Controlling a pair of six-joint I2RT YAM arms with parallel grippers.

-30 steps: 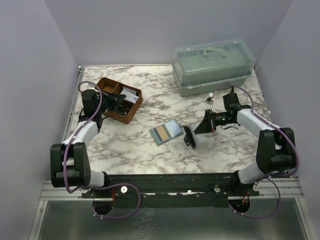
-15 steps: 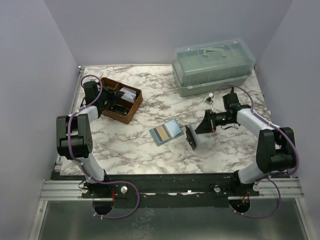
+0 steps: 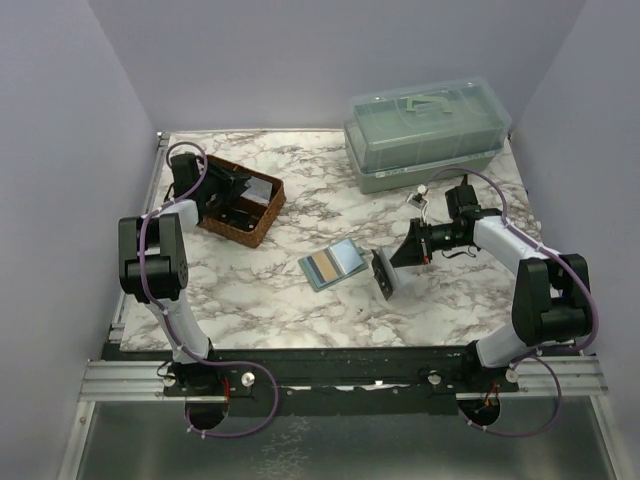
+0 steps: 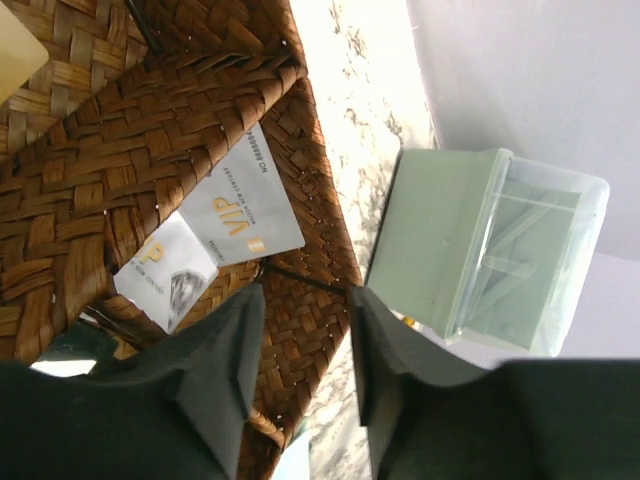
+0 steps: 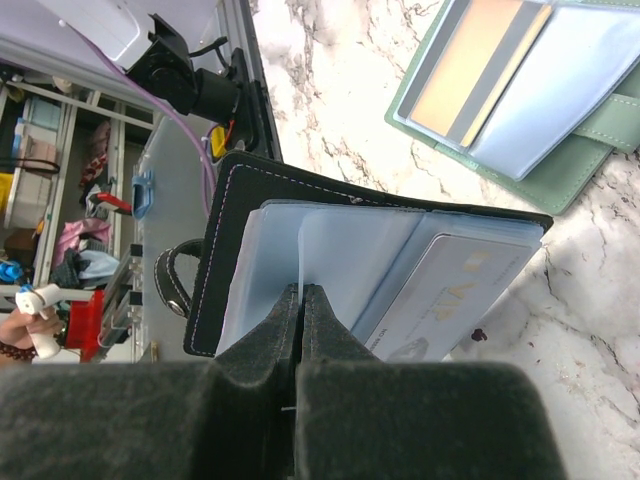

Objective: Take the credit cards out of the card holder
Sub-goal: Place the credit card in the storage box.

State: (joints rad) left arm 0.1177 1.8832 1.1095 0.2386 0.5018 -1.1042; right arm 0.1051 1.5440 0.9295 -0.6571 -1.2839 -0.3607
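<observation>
**Card holder [image 5: 380, 250] held open mid-table**

It is up on edge, the right gripper [image 5: 301, 295] pinched tight on its inner sleeves. One card seems to sit inside a sleeve. Two credit cards [image 4: 240, 210] lie in the wicker tray [image 4: 120, 130] under the left gripper [image 4: 305, 300], whose jaws are apart and empty.

White marble-look table [image 3: 300, 300]. Far left sits a brown wicker tray [image 3: 262, 222], and a lidded pale green plastic box [image 3: 425, 135] is over at the far right. A green wallet [image 3: 332, 263] lies open around the middle. The black card holder [image 3: 384, 275] is just right of that, can't tell if it touches the top.
</observation>
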